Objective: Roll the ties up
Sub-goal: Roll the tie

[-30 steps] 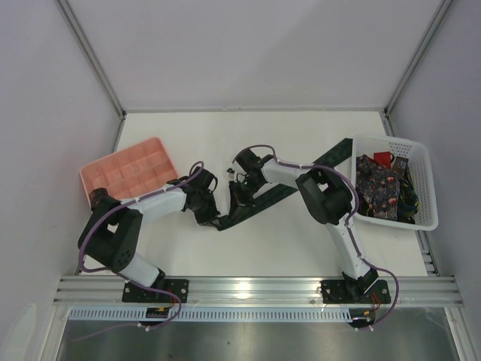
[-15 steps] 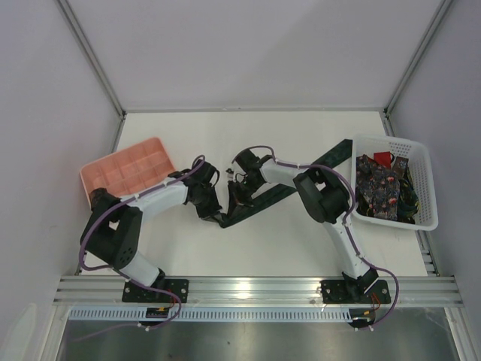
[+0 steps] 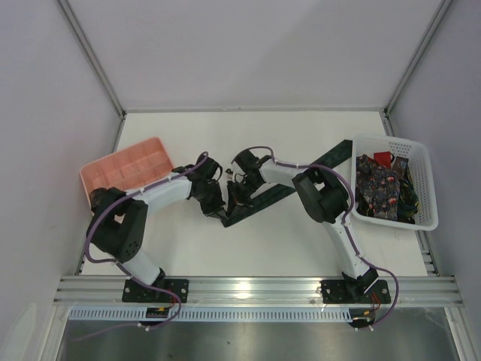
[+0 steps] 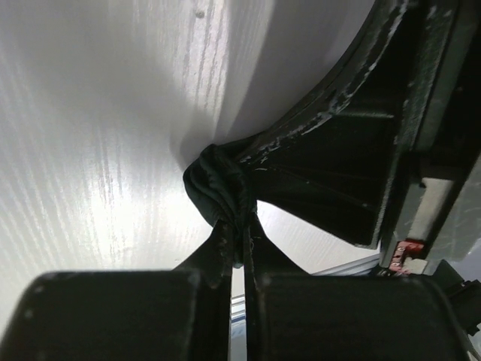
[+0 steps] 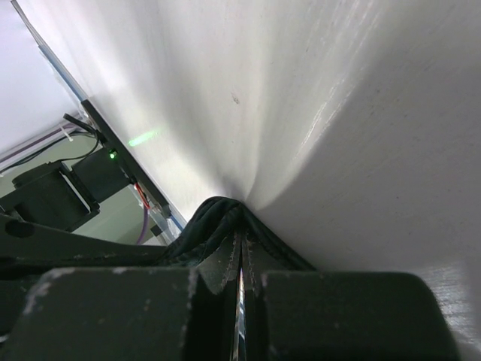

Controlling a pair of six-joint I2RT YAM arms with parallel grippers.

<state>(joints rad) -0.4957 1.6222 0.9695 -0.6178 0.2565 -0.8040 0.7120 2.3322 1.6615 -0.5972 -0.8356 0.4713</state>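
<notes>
My left hand (image 3: 216, 204) and right hand (image 3: 236, 197), side by side, both pinch the bunched end of the dark green tie (image 3: 259, 203) mid-way across the table (image 3: 301, 244), and its length runs diagonally away toward the basket (image 3: 391, 140) at the right edge.

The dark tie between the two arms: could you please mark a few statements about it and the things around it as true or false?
1. The left gripper has its fingers shut on the dark tie. True.
2. The right gripper hangs open over the white basket. False: its fingers are shut on the same dark tie, close beside the left gripper.
3. The pink tray lies at the far left, opposite the white basket. True.
4. The white basket is empty. False: it holds a floral-patterned tie and a red tie, among other fabric.
5. The dark tie is fully rolled into a coil. False: most of it lies stretched out toward the white basket.
</notes>
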